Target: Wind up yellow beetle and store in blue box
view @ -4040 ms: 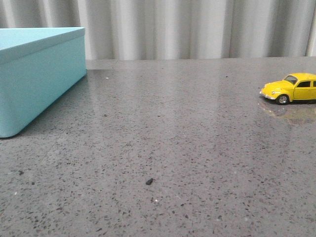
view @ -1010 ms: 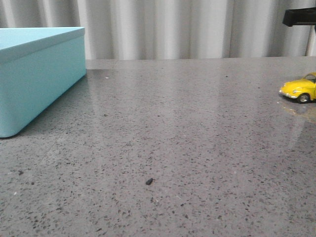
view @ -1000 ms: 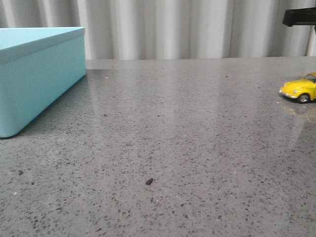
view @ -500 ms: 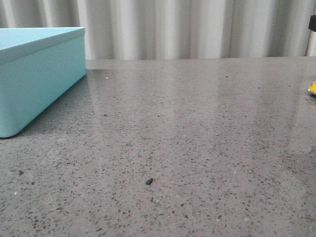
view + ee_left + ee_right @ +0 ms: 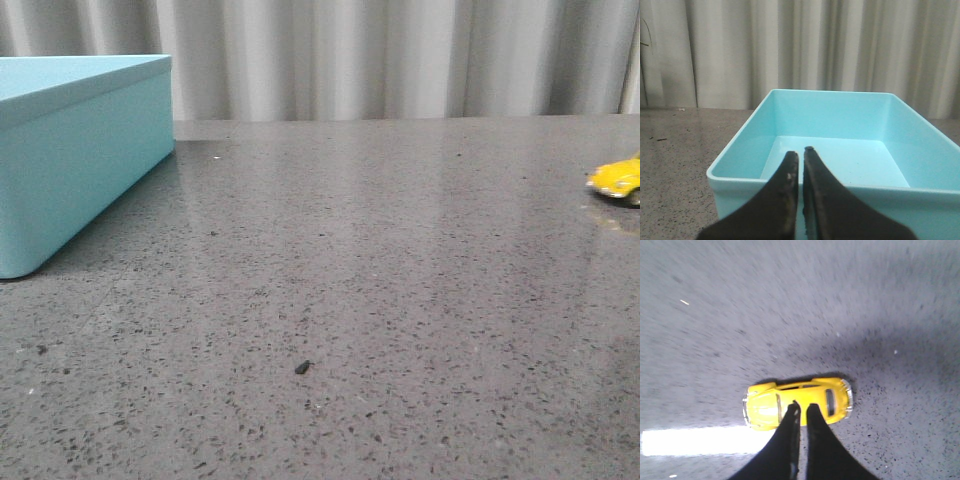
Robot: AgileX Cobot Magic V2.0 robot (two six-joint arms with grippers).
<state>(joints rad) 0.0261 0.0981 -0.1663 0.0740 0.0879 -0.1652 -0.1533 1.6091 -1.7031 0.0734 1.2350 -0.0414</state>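
Observation:
The blue box point(image 5: 80, 160) stands at the table's far left, and in the left wrist view its open inside point(image 5: 840, 115) holds nothing. My left gripper point(image 5: 801, 151) is shut and hangs over the box's near rim. The yellow beetle point(image 5: 618, 178) sits on the table at the far right, half cut off by the edge of the front view. In the right wrist view the beetle point(image 5: 762, 407) lies crosswise, and my right gripper point(image 5: 804, 406) is shut with its tips over the roof. I cannot tell whether the tips touch the roof. Neither gripper shows in the front view.
The grey speckled table point(image 5: 380, 260) ends at a pleated grey curtain point(image 5: 400, 60) behind. A small dark crumb point(image 5: 302, 367) lies near the front middle. A bright glare strip point(image 5: 695, 440) lies on the tabletop beside the beetle.
The beetle slid right until almost out of the front view, then came back slightly left. The black arm part seen at the top right a second ago is gone.

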